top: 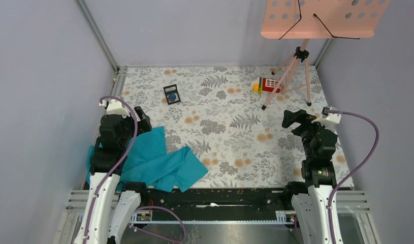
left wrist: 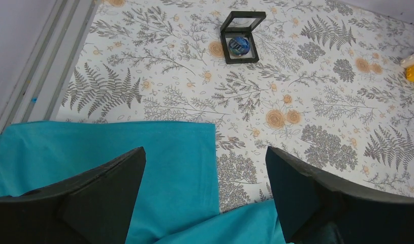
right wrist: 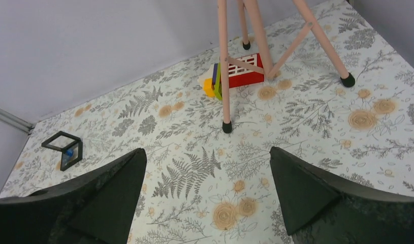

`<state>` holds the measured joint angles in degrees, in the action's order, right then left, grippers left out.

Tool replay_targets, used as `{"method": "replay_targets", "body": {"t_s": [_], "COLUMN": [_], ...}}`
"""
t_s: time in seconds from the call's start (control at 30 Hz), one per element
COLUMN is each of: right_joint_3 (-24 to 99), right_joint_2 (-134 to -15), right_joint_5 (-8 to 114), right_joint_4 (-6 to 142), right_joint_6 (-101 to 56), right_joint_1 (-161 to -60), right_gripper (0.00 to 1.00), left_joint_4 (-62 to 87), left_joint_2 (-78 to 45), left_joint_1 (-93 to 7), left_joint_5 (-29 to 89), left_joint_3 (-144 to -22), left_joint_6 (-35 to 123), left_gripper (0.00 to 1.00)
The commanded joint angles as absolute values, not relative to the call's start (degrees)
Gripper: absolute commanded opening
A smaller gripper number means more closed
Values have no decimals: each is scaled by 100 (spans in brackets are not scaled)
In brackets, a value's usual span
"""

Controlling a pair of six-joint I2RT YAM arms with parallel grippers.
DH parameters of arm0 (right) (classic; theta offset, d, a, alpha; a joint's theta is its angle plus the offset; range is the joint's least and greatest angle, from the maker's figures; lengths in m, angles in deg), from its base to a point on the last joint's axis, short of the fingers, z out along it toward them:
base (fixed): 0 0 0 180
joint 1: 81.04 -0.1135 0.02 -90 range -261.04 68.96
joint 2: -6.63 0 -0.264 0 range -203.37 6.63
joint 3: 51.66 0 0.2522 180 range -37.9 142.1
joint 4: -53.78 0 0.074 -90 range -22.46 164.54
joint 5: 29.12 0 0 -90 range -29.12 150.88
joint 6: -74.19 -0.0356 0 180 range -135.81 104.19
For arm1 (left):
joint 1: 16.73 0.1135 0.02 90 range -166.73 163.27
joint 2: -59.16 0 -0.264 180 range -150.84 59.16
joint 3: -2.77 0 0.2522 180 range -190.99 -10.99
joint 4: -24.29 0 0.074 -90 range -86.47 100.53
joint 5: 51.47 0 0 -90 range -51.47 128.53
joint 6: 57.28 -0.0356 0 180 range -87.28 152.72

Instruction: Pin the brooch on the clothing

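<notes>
The left gripper [left wrist: 203, 158] hovers, spread wide, over the teal cloth T-shirt [left wrist: 144, 147] at eight o'clock. The right gripper [right wrist: 207, 158], equally spread, hovers at four. The tiny round dark-blue brooch [left wrist: 239, 44] sits inside a black square frame [left wrist: 242, 61] at eleven.

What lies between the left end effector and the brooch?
Left wrist view: teal shirt, then bare floral tabletop up to the black frame holding the brooch.
</notes>
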<state>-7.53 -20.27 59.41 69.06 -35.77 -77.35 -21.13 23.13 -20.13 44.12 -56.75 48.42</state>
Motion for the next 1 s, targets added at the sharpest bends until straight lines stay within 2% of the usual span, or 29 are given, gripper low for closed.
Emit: {"method": "replay_targets", "body": {"t_s": [0.0, 0.17, 0.37, 0.53, 0.63, 0.77, 0.97], "right_joint_3": [-556, -404, -330, -258, -286, -318, -355], "right_joint_2": [-1796, -1618, -1605, -1622, -1614, -1573, -1420], "right_joint_5": [5858, 6221, 5922, 5952, 6003, 6053, 6228], "right_joint_4": [7361, 7739, 7806, 7892, 7892, 7889, 7918], "right_joint_6": [-3661, -3505, -3520, -3489, -3495, -3512, -3522], "right_joint_1": [-7761, -7762, -7756, -7767, -7761, -7763, -7761], "right_gripper": [98, 98, 99, 99, 99, 99, 99], "left_joint_4": [-2075, -1959, -1786, -1081, -661, -746, -1005], "left_joint_2": [2287, 2363, 2215, 2324, 2230, 1691, 463], "left_joint_1": [-1981, -1981, -2000, -2525, -3232, -4088, -4265], "left_joint_5": [4519, 4249, 3532, 3410, 3753, 4879, 5771], "left_joint_3": [-5929, -5792, -5488, -4522, -4034, -4022, -4277], "left_joint_6": [4974, 5105, 5615, 6680, 7139, 7245, 7287], "left_gripper": [99, 99, 99, 99, 99, 99, 95]}}
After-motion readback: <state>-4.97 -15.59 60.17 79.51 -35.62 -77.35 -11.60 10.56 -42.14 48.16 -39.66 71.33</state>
